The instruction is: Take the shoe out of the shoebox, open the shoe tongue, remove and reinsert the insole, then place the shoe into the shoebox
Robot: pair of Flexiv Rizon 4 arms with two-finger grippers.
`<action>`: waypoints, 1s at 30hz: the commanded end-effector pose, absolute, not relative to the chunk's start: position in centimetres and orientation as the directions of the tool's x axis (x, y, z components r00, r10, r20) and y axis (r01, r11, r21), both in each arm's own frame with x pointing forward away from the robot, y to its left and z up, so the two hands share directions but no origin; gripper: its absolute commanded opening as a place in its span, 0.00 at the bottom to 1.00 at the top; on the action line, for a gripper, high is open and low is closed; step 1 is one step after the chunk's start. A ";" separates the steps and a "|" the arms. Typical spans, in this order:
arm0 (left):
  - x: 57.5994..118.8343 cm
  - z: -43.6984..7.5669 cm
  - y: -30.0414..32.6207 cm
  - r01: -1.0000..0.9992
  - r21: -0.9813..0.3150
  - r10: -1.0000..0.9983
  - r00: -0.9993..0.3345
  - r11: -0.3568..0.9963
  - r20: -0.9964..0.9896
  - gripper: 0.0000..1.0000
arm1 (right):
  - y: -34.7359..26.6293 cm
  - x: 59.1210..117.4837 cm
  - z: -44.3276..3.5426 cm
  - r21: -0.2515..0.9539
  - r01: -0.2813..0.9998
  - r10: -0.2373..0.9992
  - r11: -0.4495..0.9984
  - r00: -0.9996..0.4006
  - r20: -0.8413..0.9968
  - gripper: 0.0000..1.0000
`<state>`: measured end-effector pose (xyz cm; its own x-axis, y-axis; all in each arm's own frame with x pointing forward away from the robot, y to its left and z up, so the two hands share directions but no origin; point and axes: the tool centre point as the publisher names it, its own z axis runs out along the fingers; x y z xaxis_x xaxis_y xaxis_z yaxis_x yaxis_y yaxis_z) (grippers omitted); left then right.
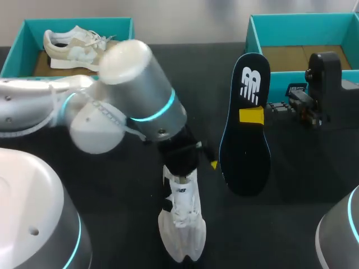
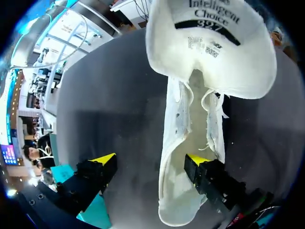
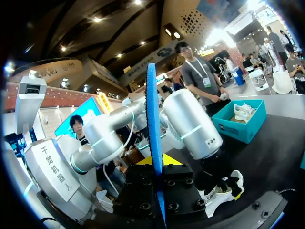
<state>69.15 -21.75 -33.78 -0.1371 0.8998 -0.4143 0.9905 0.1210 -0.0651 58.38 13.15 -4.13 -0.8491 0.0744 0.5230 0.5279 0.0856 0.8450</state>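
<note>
The white shoe [image 1: 180,224] is seen lying on the dark table [image 1: 112,213] near its front edge, with the toe pointed toward the robot. Its tongue is pulled wide open and the laces are slack. The left end effector [image 2: 151,160] is set at the shoe's heel end with its fingers apart. One yellow tip is placed inside the shoe's opening, while the other is held outside, clear of the shoe's side wall.

The dark blue insole [image 1: 245,134] is held just to the right of the shoe, raised off the table and tilted. It is clamped at about mid-length by the right end effector [image 1: 251,116].

A second shoe [image 1: 76,47] is contained in the left shoebox [image 1: 17,50] at the far left corner. The right shoebox [image 1: 255,33] is placed at the far right, behind the insole.
</note>
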 end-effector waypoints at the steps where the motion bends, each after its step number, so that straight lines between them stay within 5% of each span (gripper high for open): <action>1: 69.1 -28.5 -16.8 0.985 -0.081 0.749 -0.168 0.151 -0.641 1.00 | 13.4 58.6 -4.2 0.844 0.529 0.074 0.088 -0.849 0.524 0.00; 11: 69.6 -22.3 -15.0 0.988 -0.097 0.469 -0.141 0.117 -0.872 1.00 | 13.4 58.6 -4.2 0.844 0.529 0.074 0.088 -0.849 0.524 0.00; 30: 72.9 -12.5 -13.9 0.989 -0.036 0.151 -0.058 0.142 -0.987 1.00 | 13.4 58.6 -4.2 0.844 0.529 0.074 0.088 -0.849 0.524 0.00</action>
